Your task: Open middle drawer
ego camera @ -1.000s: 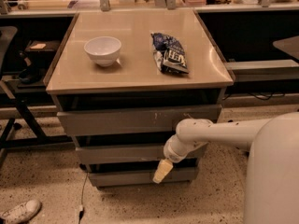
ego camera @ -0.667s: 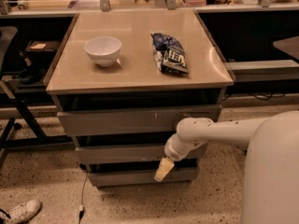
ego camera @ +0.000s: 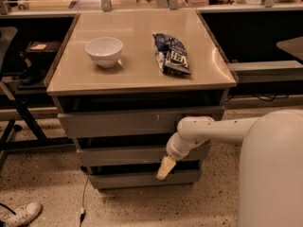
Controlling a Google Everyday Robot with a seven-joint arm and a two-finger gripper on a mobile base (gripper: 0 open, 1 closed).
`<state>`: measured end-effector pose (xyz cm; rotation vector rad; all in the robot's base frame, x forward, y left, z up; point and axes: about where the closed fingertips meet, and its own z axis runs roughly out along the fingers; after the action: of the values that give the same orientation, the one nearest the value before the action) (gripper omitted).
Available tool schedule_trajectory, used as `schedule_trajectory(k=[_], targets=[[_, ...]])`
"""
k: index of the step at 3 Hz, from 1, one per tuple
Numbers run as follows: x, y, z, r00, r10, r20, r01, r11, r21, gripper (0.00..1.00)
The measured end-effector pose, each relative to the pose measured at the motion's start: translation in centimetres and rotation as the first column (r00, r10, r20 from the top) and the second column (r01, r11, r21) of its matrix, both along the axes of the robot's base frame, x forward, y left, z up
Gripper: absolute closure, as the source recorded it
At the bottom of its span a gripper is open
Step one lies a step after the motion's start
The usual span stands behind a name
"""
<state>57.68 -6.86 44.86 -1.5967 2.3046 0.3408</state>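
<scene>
Barely any motion vs 1 s ago: pincer (ego camera: 163, 168) sits a hair higher, arm and robot body have shifted slightly left. It hangs low centre-right of the frame, cream-coloured and tapered, at the end of the white arm (ego camera: 213, 129), in front of the right part of the middle drawer (ego camera: 123, 155), its tip over the bottom drawer's front. Spread or pressed together: cannot tell.

Middle drawer is lower centre of the frame, a flat grey handleless front, second of three. Top front (ego camera: 113, 123) is taller, with small pale scratches right of centre. Bottom front (ego camera: 137, 178) is narrowest. Dark gaps between all three.

Counter (ego camera: 137, 74) is smooth beige. White round bowl (ego camera: 104, 51) upper left on it, crinkly blue-and-white snack bag (ego camera: 171, 53) to its right, well apart; print unreadable.

Speckled floor (ego camera: 47, 183), thin dark cable (ego camera: 84, 197) and white shoe (ego camera: 21, 214) lower left. Robot body (ego camera: 272, 169), smooth white, fills lower right.
</scene>
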Motion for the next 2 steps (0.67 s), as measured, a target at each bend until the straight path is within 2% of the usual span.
schedule_trajectory(k=[2], targets=[[0.8,1.1,-2.6,0.9997,0.014,-0.018,-0.014,1.000,0.008,0.00]])
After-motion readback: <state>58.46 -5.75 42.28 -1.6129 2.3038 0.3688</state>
